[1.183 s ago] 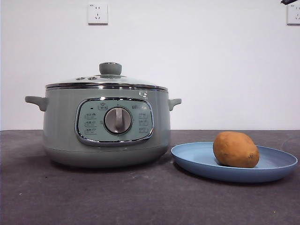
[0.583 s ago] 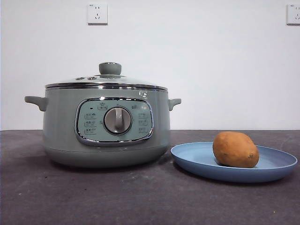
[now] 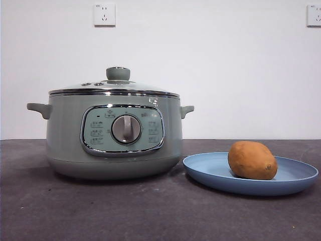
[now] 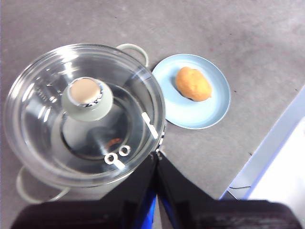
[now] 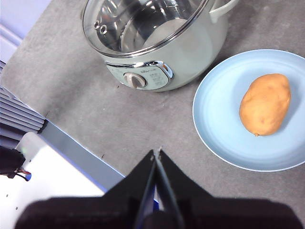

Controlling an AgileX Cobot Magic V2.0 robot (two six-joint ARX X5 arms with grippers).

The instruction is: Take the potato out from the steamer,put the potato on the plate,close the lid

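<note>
The sage-green steamer (image 3: 113, 135) stands on the dark table with the glass lid (image 3: 114, 87) resting shut on its rim. To its right the orange-brown potato (image 3: 252, 160) lies on the light-blue plate (image 3: 296, 175). High above the pot, my left gripper (image 4: 156, 155) is shut and holds nothing, with the lid (image 4: 83, 112), the potato (image 4: 193, 84) and the plate (image 4: 209, 112) below it. Raised over the table's front, my right gripper (image 5: 157, 153) is shut and empty too, and sees the steamer (image 5: 152, 45), the potato (image 5: 265, 103) and the plate (image 5: 224, 129).
A white wall with two power sockets (image 3: 104, 14) rises behind the table. The table's edge and a pale floor strip (image 4: 281, 143) show past the plate in the left wrist view. A white base (image 5: 52, 171) lies beyond the table's front edge.
A black arm tip at the top right corner of the front view has drawn out of sight. The pot, lid, potato and plate have not moved.
</note>
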